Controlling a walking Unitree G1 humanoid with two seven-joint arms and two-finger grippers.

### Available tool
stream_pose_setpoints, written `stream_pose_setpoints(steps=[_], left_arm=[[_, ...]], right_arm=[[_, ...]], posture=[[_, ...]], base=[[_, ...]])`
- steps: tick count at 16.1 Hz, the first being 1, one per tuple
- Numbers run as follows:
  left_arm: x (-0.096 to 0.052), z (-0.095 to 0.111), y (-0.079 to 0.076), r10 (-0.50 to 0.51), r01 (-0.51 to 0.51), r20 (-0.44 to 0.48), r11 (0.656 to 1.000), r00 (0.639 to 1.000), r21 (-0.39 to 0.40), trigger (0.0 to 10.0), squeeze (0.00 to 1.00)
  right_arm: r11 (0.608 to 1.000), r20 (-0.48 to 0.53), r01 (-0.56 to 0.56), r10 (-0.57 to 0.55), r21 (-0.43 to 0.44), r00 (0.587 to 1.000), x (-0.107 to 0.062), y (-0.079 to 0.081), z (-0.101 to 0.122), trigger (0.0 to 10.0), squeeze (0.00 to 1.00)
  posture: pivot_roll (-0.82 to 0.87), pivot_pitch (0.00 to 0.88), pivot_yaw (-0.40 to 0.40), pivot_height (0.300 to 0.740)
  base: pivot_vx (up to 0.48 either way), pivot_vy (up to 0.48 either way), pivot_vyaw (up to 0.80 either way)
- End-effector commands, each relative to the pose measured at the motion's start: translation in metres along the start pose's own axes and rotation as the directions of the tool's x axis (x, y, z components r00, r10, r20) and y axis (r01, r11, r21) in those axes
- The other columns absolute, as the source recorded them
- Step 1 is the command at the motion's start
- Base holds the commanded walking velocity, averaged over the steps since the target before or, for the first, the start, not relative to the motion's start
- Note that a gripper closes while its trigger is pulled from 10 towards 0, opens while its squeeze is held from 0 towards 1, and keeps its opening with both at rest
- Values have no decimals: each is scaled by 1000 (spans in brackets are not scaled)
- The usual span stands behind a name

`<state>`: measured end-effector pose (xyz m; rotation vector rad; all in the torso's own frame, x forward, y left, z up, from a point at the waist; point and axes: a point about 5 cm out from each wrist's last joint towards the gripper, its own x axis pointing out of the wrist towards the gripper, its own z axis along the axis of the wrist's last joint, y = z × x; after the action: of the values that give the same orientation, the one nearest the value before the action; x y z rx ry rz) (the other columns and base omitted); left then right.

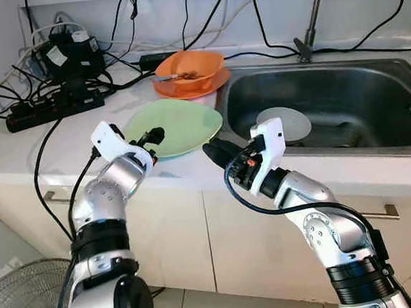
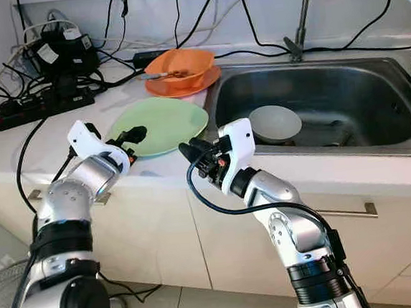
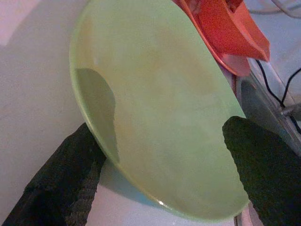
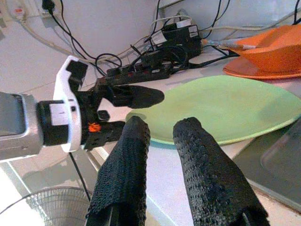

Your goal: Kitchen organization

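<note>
You've got a steel sink [image 1: 329,89] set in the tabletop [image 1: 4,153], w/ one white bowl [image 1: 289,121] lying in its basin. Left of the sink, at the back, an orange bowl [image 1: 191,67] sits on an orange plate [image 1: 185,91]; there's something like a utensil and bits of food in the bowl, too small to tell exactly. Just in front of that stack, a light green plate [image 1: 178,124] lies flat on the tabletop, nothing on it, its right rim close to the sink edge.

Your left end effector [image 1: 150,138] is at the green plate's near-left rim. In the left wrist view its fingers [image 3: 61,183] are spread wide, one on each side of the plate's edge; can't tell if they touch it.

Your right end effector [image 1: 216,153] hangs off the tabletop's front edge, near the plate's near-right rim but apart from it, tips pointing toward the left end effector. Right wrist view: fingers [image 4: 127,160] narrow, small gap, nothing between them.

Further left at the back: a black power strip [image 1: 50,110] and a tangle of cables [image 1: 74,50]. A fan [image 1: 20,303] stands on the floor by the cabinet.
</note>
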<state>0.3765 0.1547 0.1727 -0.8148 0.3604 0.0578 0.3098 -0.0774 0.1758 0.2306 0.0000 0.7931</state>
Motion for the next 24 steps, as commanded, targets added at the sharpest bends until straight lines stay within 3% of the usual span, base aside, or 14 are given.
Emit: stream_pose_setpoints(steps=[1,2,4,24], left_arm=[[3,-8,4,41,-41,-33,999,999,2,10000,0],[4,-9,3,38,-38,-35,999,999,1,10000,0],[7,-14,0,31,-31,-51,1000,998,-1,0,0],[9,-16,2,37,-38,-50,999,998,-9,0,0]], right_arm=[[1000,-1,-12,12,-5,1000,-1,4,1,10000,0],[1000,0,-13,13,-5,1000,-1,4,1,10000,0],[1000,-3,-12,12,-6,1000,-2,4,1,10000,0],[1000,-10,-6,6,-3,1000,-4,3,-1,10000,0]], posture=[[15,0,95,740],[15,0,95,740],[7,0,92,740],[13,0,85,740]], base=[[0,0,0],[0,0,0],[0,0,0],[0,0,0]])
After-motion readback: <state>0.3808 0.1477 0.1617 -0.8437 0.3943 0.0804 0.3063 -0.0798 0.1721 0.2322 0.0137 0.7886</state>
